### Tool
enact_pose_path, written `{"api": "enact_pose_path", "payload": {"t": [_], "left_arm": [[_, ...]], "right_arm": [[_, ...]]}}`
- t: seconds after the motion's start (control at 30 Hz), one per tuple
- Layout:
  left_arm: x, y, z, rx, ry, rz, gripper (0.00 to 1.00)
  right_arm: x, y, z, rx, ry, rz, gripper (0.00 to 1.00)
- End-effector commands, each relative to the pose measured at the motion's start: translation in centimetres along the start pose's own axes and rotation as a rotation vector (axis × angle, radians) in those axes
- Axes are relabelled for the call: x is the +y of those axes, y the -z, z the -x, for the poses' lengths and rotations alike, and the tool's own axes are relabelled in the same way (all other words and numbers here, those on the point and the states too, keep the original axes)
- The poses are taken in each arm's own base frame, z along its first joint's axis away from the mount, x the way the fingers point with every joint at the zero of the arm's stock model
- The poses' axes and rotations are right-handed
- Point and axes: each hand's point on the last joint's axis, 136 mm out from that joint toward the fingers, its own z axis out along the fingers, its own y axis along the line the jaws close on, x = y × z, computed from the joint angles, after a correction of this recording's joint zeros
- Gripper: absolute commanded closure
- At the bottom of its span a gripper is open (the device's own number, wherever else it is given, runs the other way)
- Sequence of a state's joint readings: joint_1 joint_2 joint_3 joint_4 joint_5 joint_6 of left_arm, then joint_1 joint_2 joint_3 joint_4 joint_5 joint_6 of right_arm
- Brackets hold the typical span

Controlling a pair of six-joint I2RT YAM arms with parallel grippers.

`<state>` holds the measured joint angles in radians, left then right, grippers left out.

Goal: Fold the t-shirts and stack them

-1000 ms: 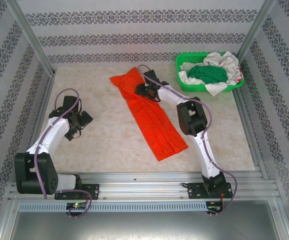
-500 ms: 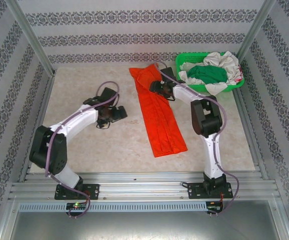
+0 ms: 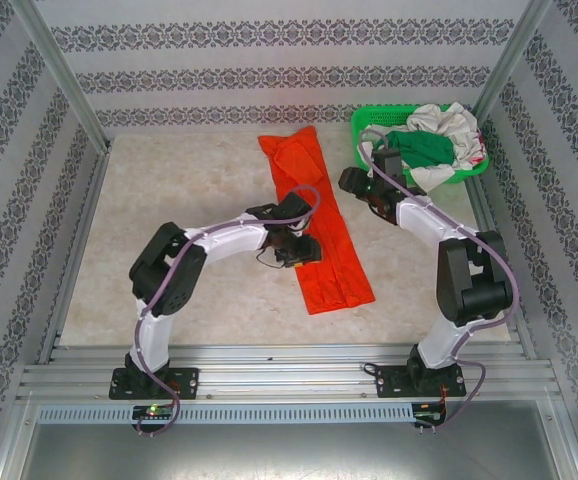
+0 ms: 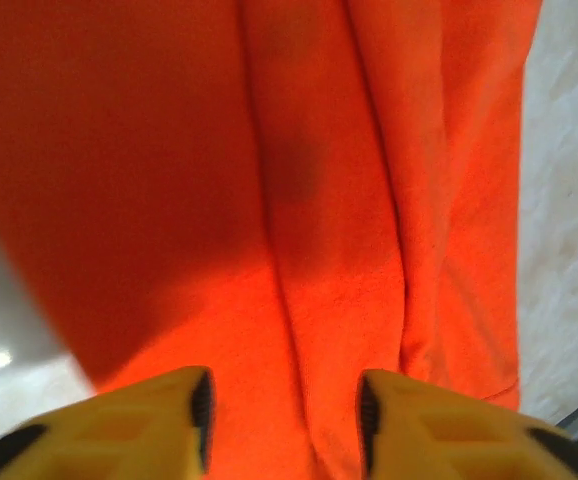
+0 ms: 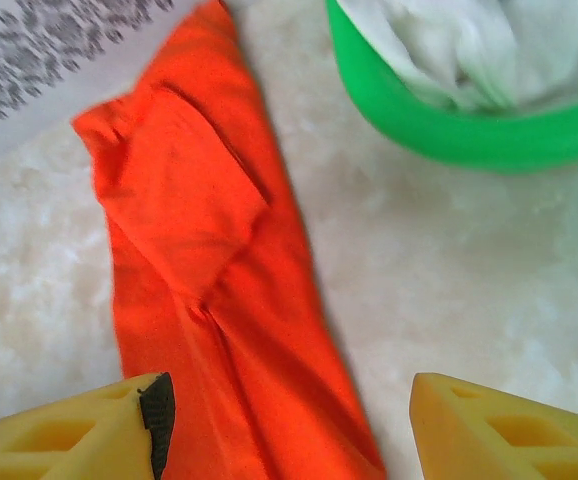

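Observation:
The orange-red t-shirt [image 3: 341,270] lies flat on the table, folded lengthwise into a long strip running from the back centre toward the front. My left gripper [image 3: 299,250] hovers at the strip's left edge near its middle. In the left wrist view its yellow jaws [image 4: 284,410] stand partly apart over the orange cloth [image 4: 369,200], and a crease runs between them. My right gripper [image 3: 352,183] is open, just right of the strip and empty. The right wrist view looks down on the shirt's [image 5: 199,250] upper end with its folded-in sleeve. A dark green t-shirt [image 3: 424,148] and a white one [image 3: 444,120] lie crumpled in the basket.
The green plastic basket [image 3: 364,120] stands at the back right corner, close behind my right gripper, and its rim [image 5: 419,130] appears in the right wrist view. Patterned walls and metal posts enclose the table. Bare marble-look tabletop [image 3: 169,180] lies left of the shirt.
The left arm swung from the table's left side across to the shirt and its jaws narrowed. The right gripper left the shirt's top and moved right toward the basket. The strip now lies straighter.

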<state>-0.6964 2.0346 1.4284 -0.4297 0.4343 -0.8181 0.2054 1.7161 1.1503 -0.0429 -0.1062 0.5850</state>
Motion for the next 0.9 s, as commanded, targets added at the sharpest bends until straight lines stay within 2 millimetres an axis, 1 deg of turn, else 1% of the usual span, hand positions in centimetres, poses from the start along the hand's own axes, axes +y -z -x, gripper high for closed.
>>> {"api": "enact_pose_path", "payload": {"t": [0.0,0.1,0.17,0.23,0.33,0.43,0.47,0.6,0.7,0.87], "left_arm": [[-0.3,-1.1,0.3,0.025,0.041,-0.035,0.65],[2.7,-1.3,-0.3,0.045,0.085,0.011,0.68],[4.9,-0.6,-0.9,0.052,0.103,0.04,0.68],[6.6,0.4,-1.3,0.054,0.106,0.07,0.68],[8.4,1.7,-1.7,0.041,0.092,0.109,0.67],[10.1,2.4,-1.7,0.035,0.067,0.178,0.67],[10.5,2.5,-1.8,0.039,0.061,0.197,0.67],[11.3,3.3,-2.4,0.024,0.063,0.212,0.67],[11.4,3.7,-2.8,0.011,0.076,0.195,0.66],[10.8,4.1,-2.7,-0.014,0.094,0.16,0.66]], "right_arm": [[-0.7,0.5,-1.5,0.011,0.042,-0.021,0.36],[-0.9,0.4,-2.5,0.035,0.048,-0.014,0.36],[-0.7,0.3,-3.2,0.052,0.065,-0.01,0.36],[-0.5,-0.1,-3.7,0.069,0.085,-0.011,0.36],[0.1,-1.1,-4.7,0.099,0.103,-0.006,0.36],[1.3,-2.7,-5.7,0.13,0.113,0.008,0.36],[1.7,-3.3,-6.0,0.136,0.118,0.005,0.36],[2.7,-5.4,-6.2,0.142,0.127,-0.012,0.37],[3.5,-7.2,-6.7,0.164,0.123,-0.005,0.39],[4.2,-10.4,-7.8,0.211,0.095,0.011,0.45]]}}
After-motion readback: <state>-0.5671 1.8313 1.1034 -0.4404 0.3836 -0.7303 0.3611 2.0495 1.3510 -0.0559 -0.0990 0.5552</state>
